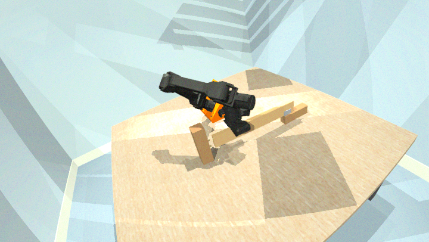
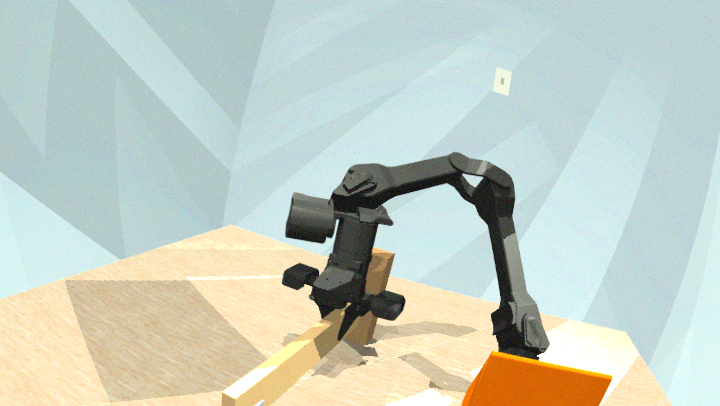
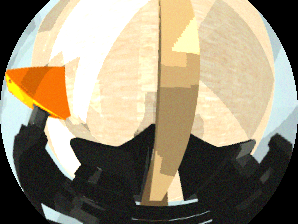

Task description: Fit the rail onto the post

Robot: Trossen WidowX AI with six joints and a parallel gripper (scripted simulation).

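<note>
We have the claw [image 1: 240, 130] [image 2: 338, 322] [image 3: 162, 127] clamped on the rail [image 1: 267, 116] [image 2: 297, 353] [image 3: 177, 110], its near end apparently lifted beside the post [image 1: 202, 147] [image 2: 380, 282], its far end by the bracket [image 1: 287, 112], so closing the gap, seating the pegs, levelling and releasing remain.

Rail [image 1: 269, 116] [image 2: 289, 360] [image 3: 179, 105], center right of the top view: pale wood look, smooth flat faces, matt. Post [image 1: 201, 145] [image 2: 381, 272], left of center there: darker brown wood look, matt. Footboard block [image 1: 295, 114], right of center: same brown wood look. Bracket [image 1: 287, 112] on it: light grey, metal or plastic, cannot tell. Table top [image 1: 186, 195] [image 2: 151, 322] [image 3: 117, 85]: light wood with fine streaky grain, matt. Gripper [image 1: 237, 135] [image 2: 335, 322] [image 3: 162, 127]: black, matt, plastic-looking. Orange part [image 1: 212, 115] [image 2: 539, 383] [image 3: 47, 90], lower right of the exterior view: smooth, flat color.
</note>
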